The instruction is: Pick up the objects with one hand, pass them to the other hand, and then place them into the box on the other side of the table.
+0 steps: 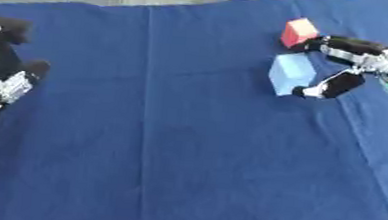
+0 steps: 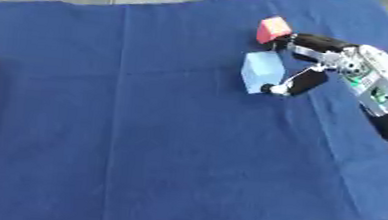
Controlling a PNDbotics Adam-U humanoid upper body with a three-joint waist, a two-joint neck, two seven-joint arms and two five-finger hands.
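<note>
Even, soft daylight covers the blue cloth [image 1: 187, 131]; shadows are faint, no glare, and everything looks slightly blurred.

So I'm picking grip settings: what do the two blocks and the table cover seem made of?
Light blue block and red block: matte, flat-faced, no glare; likely foam or painted wood, can't tell which. Blue cover: cloth, showing fold creases.

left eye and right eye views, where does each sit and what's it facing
Left eye view: in the head, looking down at the blue cloth; left hand at the left edge, right hand by the blocks.
Right eye view: beside it, facing the same way; more of the right arm shows.
Both share the light blue block and red block.
</note>
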